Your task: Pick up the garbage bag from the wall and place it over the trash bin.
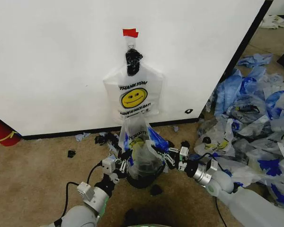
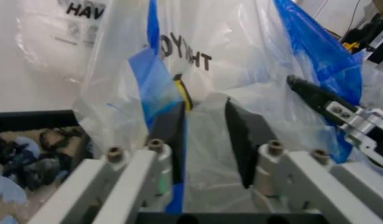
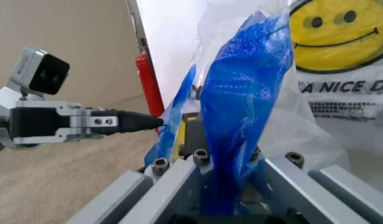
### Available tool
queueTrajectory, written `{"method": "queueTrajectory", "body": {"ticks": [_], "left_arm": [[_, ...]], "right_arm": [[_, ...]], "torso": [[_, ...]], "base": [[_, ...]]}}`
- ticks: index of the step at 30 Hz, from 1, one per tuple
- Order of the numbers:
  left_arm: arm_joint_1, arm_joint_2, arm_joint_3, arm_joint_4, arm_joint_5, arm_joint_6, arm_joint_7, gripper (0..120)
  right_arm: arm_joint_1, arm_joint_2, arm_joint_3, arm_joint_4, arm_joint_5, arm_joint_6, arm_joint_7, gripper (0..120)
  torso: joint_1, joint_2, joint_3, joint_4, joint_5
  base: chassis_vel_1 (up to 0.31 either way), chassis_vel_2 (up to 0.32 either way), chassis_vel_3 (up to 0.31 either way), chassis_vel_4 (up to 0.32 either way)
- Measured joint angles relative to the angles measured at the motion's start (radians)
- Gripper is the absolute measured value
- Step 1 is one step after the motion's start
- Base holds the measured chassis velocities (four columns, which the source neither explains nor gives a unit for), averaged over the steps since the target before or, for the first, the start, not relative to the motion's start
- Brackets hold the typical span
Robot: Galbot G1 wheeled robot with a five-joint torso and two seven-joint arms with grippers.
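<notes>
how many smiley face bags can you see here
3: the whiter bag hanging on the wall, the garbage bag over the trash bin, one in the pile; more may be hidden.

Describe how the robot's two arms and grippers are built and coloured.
Both arms are pale grey-white tubes ending in silvery metal wrist rings, with green accents at the joints. A black cable loops beside the left arm, another trails by the right. The left gripper and right gripper have light-grey metal linkage bars with bolt heads and slim black fingertips. A white boxy camera sits on each wrist.
</notes>
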Motion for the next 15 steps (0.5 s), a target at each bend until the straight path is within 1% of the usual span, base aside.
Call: {"method": "queueTrajectory", "body": {"ticks": [1, 3, 4, 5, 6, 7, 10, 12, 13, 14, 15], "left_arm": [[0.0, -0.001, 0.001, -0.002, -0.004, 0.003, 0.0, 35], [0.001, -0.001, 0.002, -0.001, -0.006, 0.005, 0.0, 45], [0.001, -0.001, 0.003, 0.0, -0.006, 0.005, 0.0, 45], [0.0, -0.002, 0.005, 0.005, -0.005, 0.006, -0.001, 52], [0.0, -0.002, 0.005, 0.005, -0.005, 0.006, -0.001, 52], [-0.002, -0.007, 0.008, 0.011, -0.002, 0.008, -0.002, 58], [-0.01, -0.017, 0.012, 0.018, -0.001, 0.015, -0.014, 68], [-0.014, -0.022, 0.014, 0.022, 0.0, 0.022, -0.025, 79], [-0.015, -0.022, 0.015, 0.024, 0.002, 0.023, -0.028, 82], [-0.015, -0.022, 0.015, 0.024, 0.002, 0.023, -0.028, 82], [-0.013, -0.021, 0.014, 0.024, 0.003, 0.023, -0.03, 87]], "right_arm": [[-0.001, -0.001, 0.002, 0.0, 0.0, 0.001, -0.001, 0], [-0.005, -0.001, 0.005, -0.001, 0.0, 0.003, -0.003, 0], [-0.006, -0.001, 0.006, -0.001, 0.0, 0.003, -0.003, 0], [-0.008, -0.001, 0.008, -0.001, -0.001, 0.004, -0.004, 0], [-0.008, -0.001, 0.008, -0.001, -0.001, 0.004, -0.004, 0], [-0.011, -0.001, 0.008, -0.001, -0.002, 0.005, -0.004, 0], [-0.014, 0.001, 0.01, 0.0, -0.004, 0.007, -0.005, 0], [-0.016, 0.002, 0.01, 0.0, -0.005, 0.008, -0.005, 0], [-0.017, 0.002, 0.01, 0.001, -0.005, 0.008, -0.005, 0], [-0.017, 0.002, 0.01, 0.001, -0.005, 0.008, -0.005, 0], [-0.018, 0.002, 0.011, 0.002, -0.005, 0.009, -0.005, 0]], "torso": [[0.0, 0.0, 0.0, 0.0, 0.0], [0.0, 0.0, 0.0, 0.0, 0.0001], [0.0, 0.0, 0.0, 0.0, 0.0001], [0.0, 0.0, 0.0, 0.0, 0.0002], [0.0, 0.0, 0.0, 0.0, 0.0002], [0.0, 0.0, 0.0, 0.0001, 0.0001], [0.0, 0.0, 0.0, -0.0001, 0.0001], [0.0, 0.0, 0.0, 0.0, 0.0001], [0.0, 0.0, 0.0, -0.0001, 0.0], [0.0, 0.0, 0.0, -0.0001, 0.0], [0.0, 0.0, 0.0, -0.0001, 0.0]], "base": [[0.0, 0.0, 0.0, 0.0], [0.0, 0.0, 0.0, 0.0], [0.0, 0.0, 0.0, 0.0], [0.0, 0.0, 0.0, 0.0], [0.0, 0.0, 0.0, 0.0], [0.0, 0.0, 0.0, 0.0], [0.0, 0.0, 0.0, 0.0], [0.0, 0.0, 0.0, 0.0], [0.0, 0.0, 0.0, 0.0], [0.0, 0.0, 0.0, 0.0], [0.0, 0.0, 0.0, 0.0]]}}
